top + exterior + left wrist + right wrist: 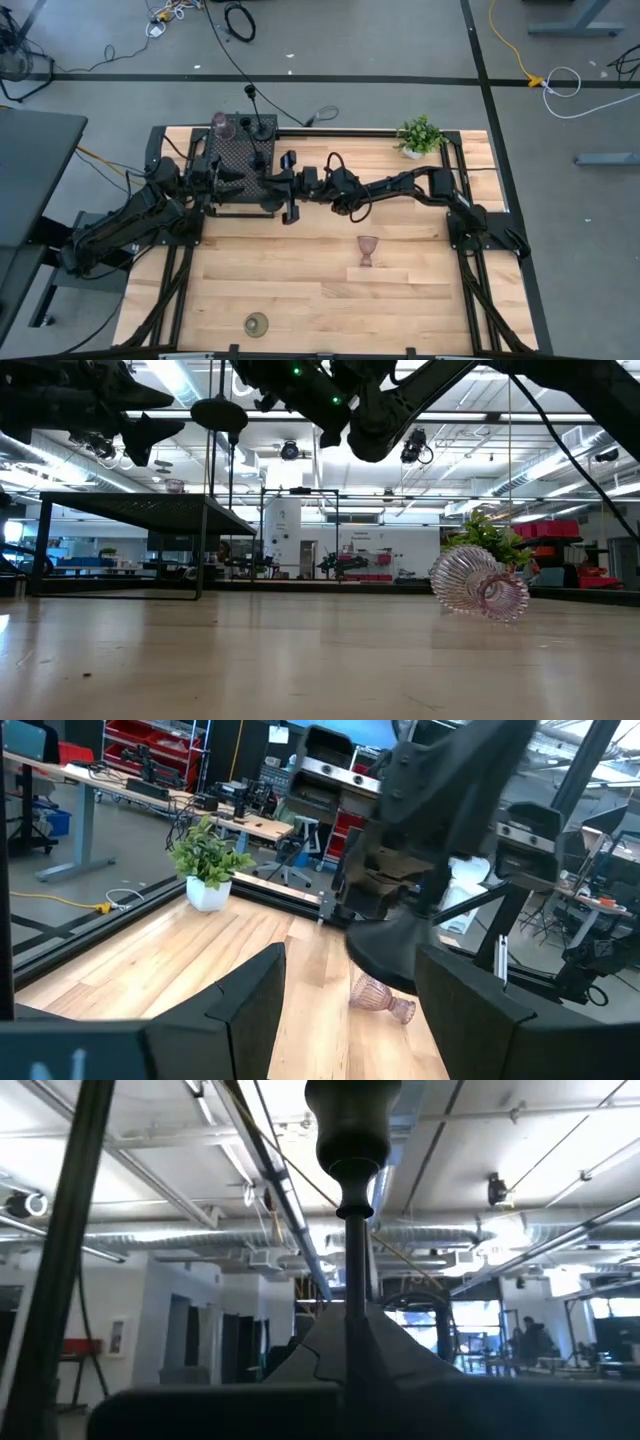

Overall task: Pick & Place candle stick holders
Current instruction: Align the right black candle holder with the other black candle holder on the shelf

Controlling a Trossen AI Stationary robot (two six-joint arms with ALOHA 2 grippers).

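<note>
Looking down from the high view, both arms are seen meeting at the black perforated mesh box [240, 165] at the table's far left. The right gripper [291, 187] is clamped shut on a thin black metal candle stem [290, 205] just off the box's near right corner; the left gripper [232, 178] hovers over the box with fingers spread wide, nothing held. A pinkish glass goblet [368, 251] lies on its side mid-table, well apart, and a squat olive-gold round holder [257, 323] sits near the front edge. A small green potted plant [420, 135] stands at the back.

From the low view, the stem's round base [219, 413] hangs above the table.

Through the left wrist view, that base [385, 952] is found between the wide fingers [250, 1005].

Through the right wrist view, the stem [352, 1230] stands about upright across the gripper's fingers, so placement likely turns on moving it over the box and lowering it.
</note>
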